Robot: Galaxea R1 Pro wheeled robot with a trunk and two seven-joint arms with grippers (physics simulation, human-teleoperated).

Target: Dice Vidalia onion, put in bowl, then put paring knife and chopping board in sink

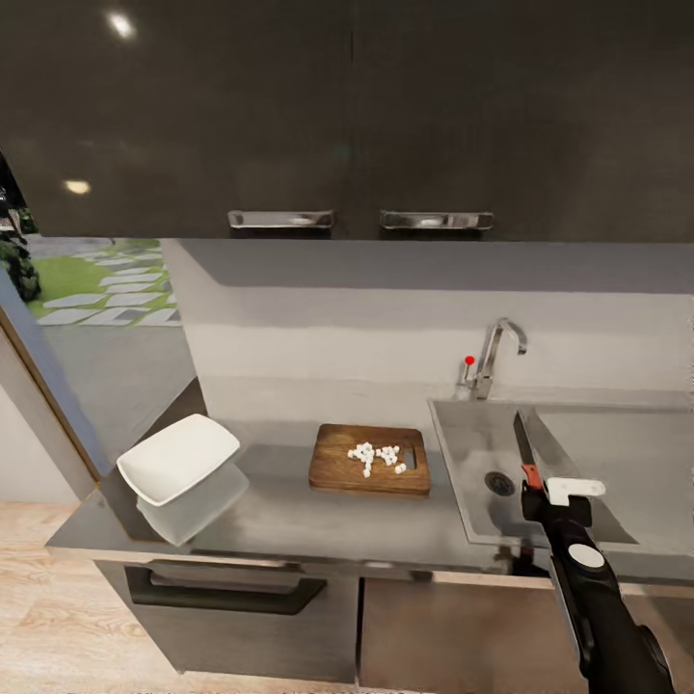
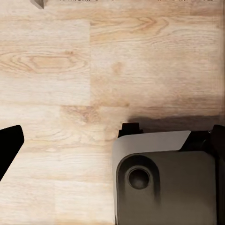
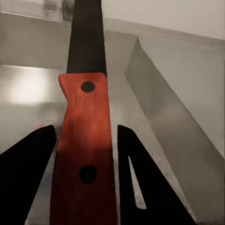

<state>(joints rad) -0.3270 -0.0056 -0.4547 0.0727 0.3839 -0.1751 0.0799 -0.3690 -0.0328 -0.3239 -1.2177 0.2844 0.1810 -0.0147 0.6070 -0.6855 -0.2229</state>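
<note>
The right gripper (image 1: pixel 536 490) pinches the small red-handled, dark-bladed paring knife (image 1: pixel 525 451) above the grey steel sink (image 1: pixel 472 453); white onion bits (image 1: pixel 376 456) lie on the brown wooden chopping board (image 1: pixel 337 467).

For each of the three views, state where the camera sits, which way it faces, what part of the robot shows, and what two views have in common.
Head view: high on the robot, looking forward and down at the countertop, bowl, chopping board and sink; right arm shows.
Left wrist view: on the left arm, facing down at the wooden floor; part of the robot's grey body shows.
Right wrist view: along the right gripper, jaws closed on the paring knife, over the sink.
Shared: head and right wrist views both show knife and sink.
</note>
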